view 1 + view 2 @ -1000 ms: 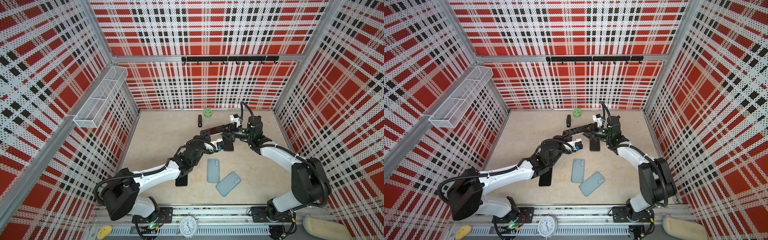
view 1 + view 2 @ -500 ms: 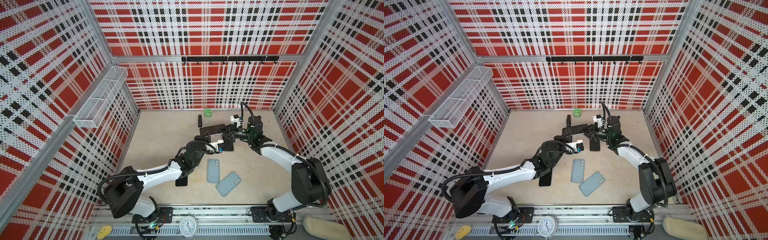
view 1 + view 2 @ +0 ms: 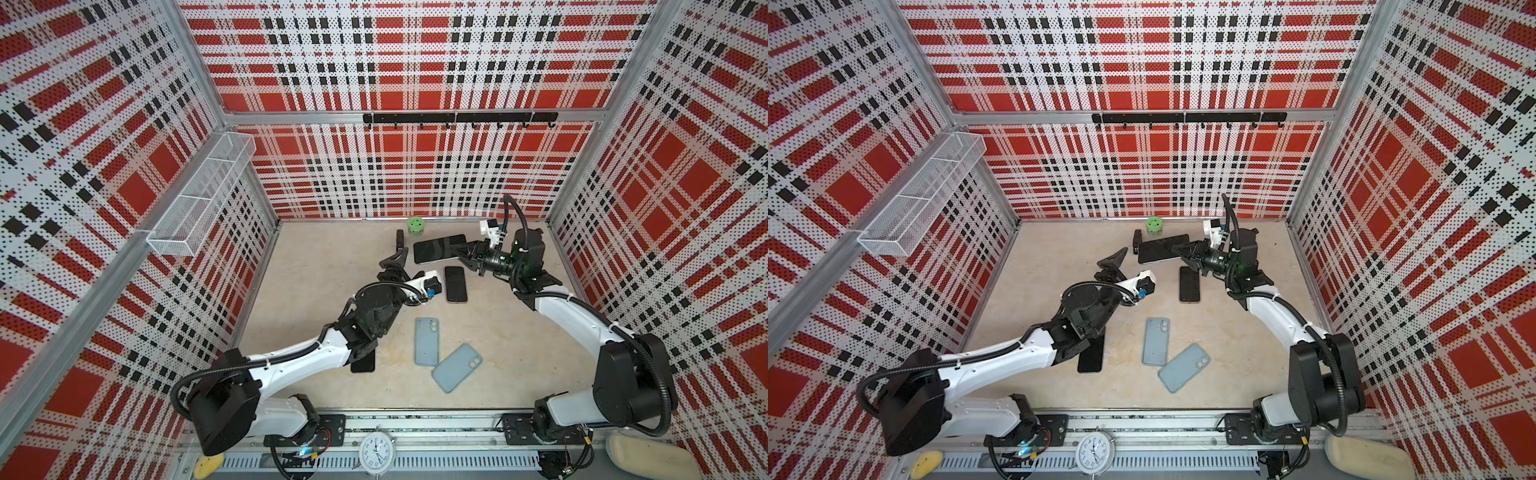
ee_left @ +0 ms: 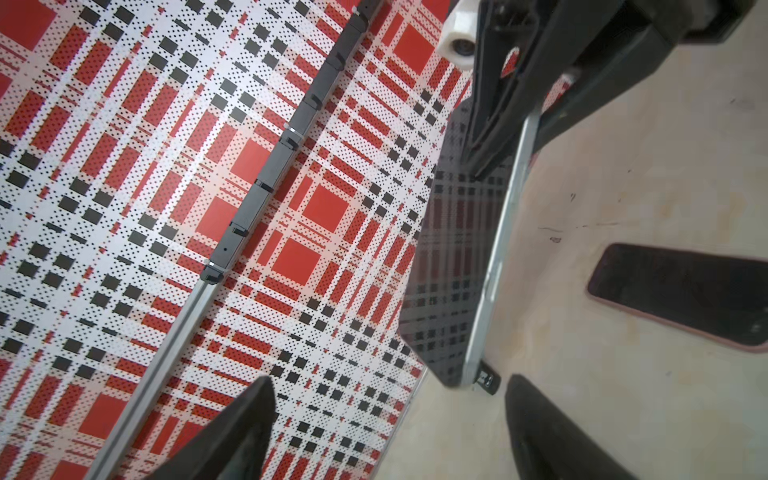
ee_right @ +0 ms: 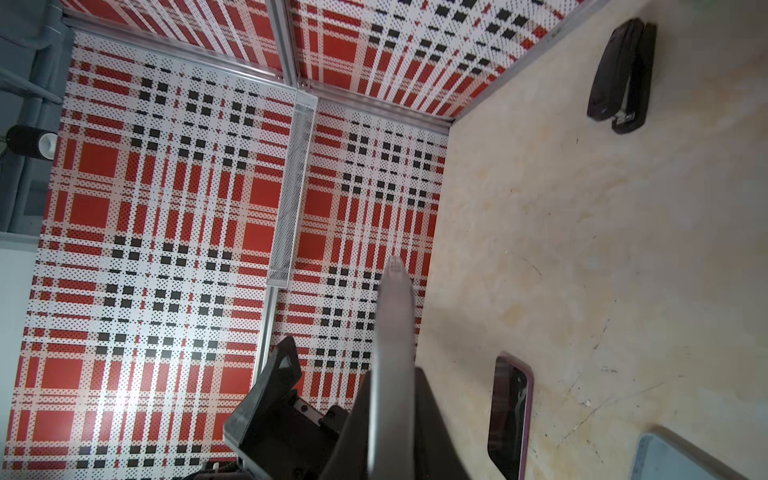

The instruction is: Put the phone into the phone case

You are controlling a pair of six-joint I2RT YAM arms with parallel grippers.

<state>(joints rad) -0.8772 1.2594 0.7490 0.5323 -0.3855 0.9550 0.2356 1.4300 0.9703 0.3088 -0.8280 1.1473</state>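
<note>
The right gripper (image 3: 460, 250) pinches the glossy, silver-edged black phone (image 3: 436, 249) near the worktop's (image 3: 324, 266) back edge; the left gripper (image 3: 397, 266), clamped before, now gapes.

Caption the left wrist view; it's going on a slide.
Right gripper clamps a silver-edged phone; left gripper open near it; pink-edged phone on the table.

Perforated panels (image 3: 415, 62) printed in red, black and white plaid close the cell on three sides, held in aluminium framing (image 3: 291, 118). A black hook rail (image 3: 457, 117) runs across the back wall, and a white wire-mesh basket (image 3: 201, 195) hangs on the left wall (split into compartments). The tabletop (image 3: 324, 257) is pale beige, mottled, with faint scuffs. A round white clock (image 3: 377, 451) sits at the front edge, against a slotted grey strip (image 3: 457, 462). The light is even and the shadows are soft.
</note>
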